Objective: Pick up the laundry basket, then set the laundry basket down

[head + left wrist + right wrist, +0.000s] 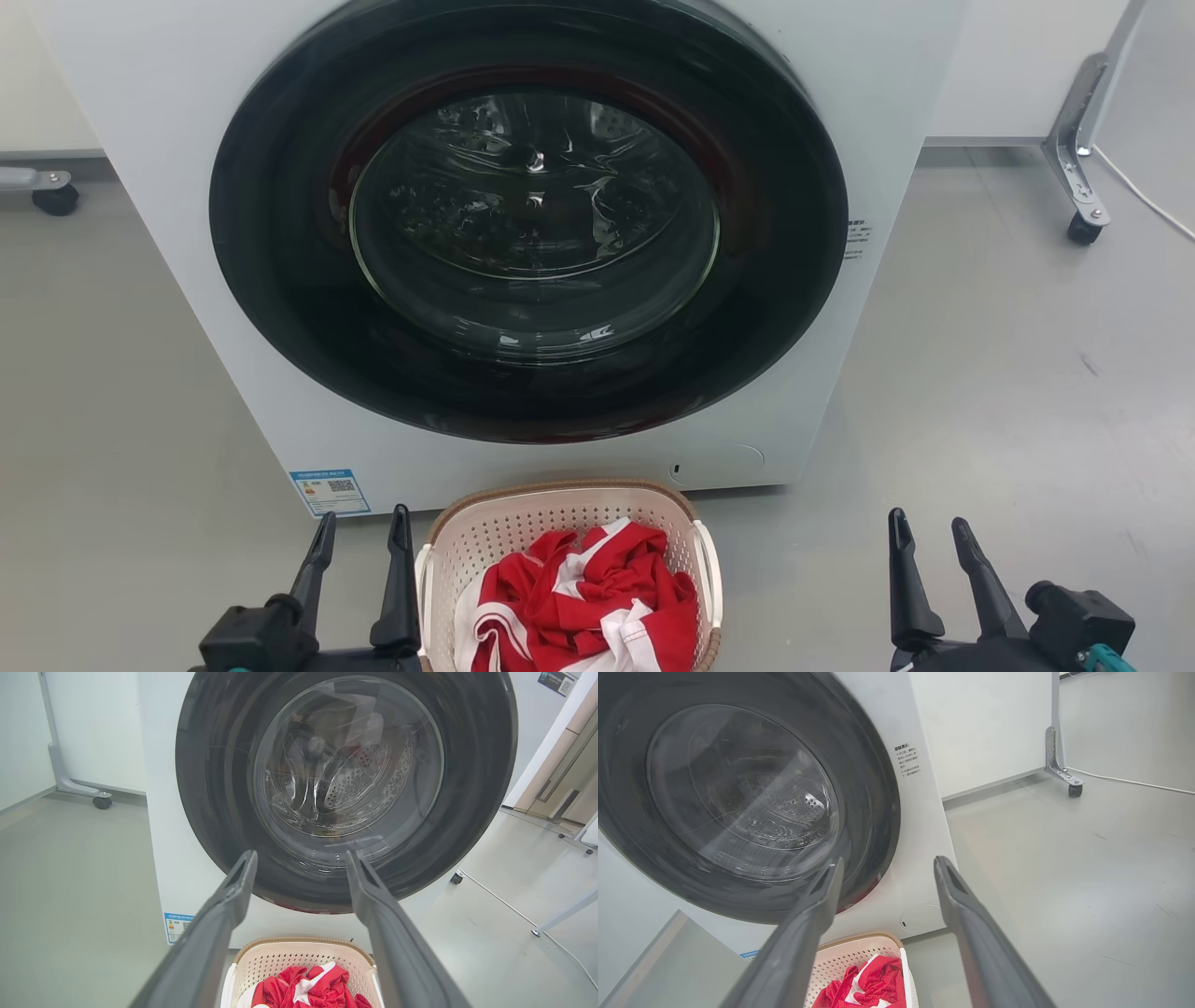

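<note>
On the grey floor (980, 392), the laundry basket (523, 523) stands at 6 o'clock before the washing machine (168, 187). The left gripper (364, 515), at 7 o'clock just beside the basket, and the right gripper (928, 519), at 5 o'clock, are both spread and empty.

The place looks more like a test room or a lab arranged as a laundry corner than like a home. A white front-loading washing machine (532, 215) stands directly on a smooth grey floor (1008, 373), and an energy label (330, 491) is stuck at the lower left corner of its front. Behind it stand plain white partition panels (1027, 65) on metal feet (1074, 140) with small casters (1083, 230). A thin white cable (1148, 201) lies loose on the floor. In front of the machine stands the laundry basket (523, 523) with a red and white garment (588, 597) inside.
</note>
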Robot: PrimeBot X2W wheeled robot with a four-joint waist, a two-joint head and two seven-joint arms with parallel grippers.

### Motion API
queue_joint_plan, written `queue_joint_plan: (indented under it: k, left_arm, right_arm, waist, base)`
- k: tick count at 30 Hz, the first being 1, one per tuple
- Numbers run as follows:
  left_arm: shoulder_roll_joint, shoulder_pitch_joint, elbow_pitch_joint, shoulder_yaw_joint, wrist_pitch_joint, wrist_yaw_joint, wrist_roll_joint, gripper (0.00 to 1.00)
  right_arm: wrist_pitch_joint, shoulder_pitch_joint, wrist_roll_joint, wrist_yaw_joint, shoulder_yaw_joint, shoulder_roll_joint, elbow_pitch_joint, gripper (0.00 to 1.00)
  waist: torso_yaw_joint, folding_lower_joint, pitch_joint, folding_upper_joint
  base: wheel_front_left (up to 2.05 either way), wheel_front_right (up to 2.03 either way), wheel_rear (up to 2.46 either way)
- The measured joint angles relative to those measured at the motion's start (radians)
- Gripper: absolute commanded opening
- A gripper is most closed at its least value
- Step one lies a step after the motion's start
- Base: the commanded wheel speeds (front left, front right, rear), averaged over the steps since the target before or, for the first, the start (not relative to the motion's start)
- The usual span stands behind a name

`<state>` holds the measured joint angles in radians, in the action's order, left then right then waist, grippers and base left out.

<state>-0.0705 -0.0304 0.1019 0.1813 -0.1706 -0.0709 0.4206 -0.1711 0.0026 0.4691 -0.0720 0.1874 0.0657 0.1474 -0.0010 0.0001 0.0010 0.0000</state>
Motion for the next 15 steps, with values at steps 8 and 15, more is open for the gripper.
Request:
queue_joint_plan:
  k: [8,15]
  left_arm:
    - [0.0,-0.013,-0.025,0.016,-0.033,-0.019,-0.123,1.0]
    - [0.0,-0.024,-0.048,0.02,-0.063,-0.041,-0.238,1.0]
  right_arm:
    - [-0.029,0.011,-0.12,-0.021,0.02,0.002,-0.022,1.0]
    - [-0.06,0.013,-0.238,-0.042,0.038,0.006,-0.052,1.0]
  waist:
    - [0.0,0.0,0.003,0.0]
    - [0.0,0.0,0.005,0.0]
  base:
    - [0.0,0.0,0.0]
    - [0.0,0.0,0.0]
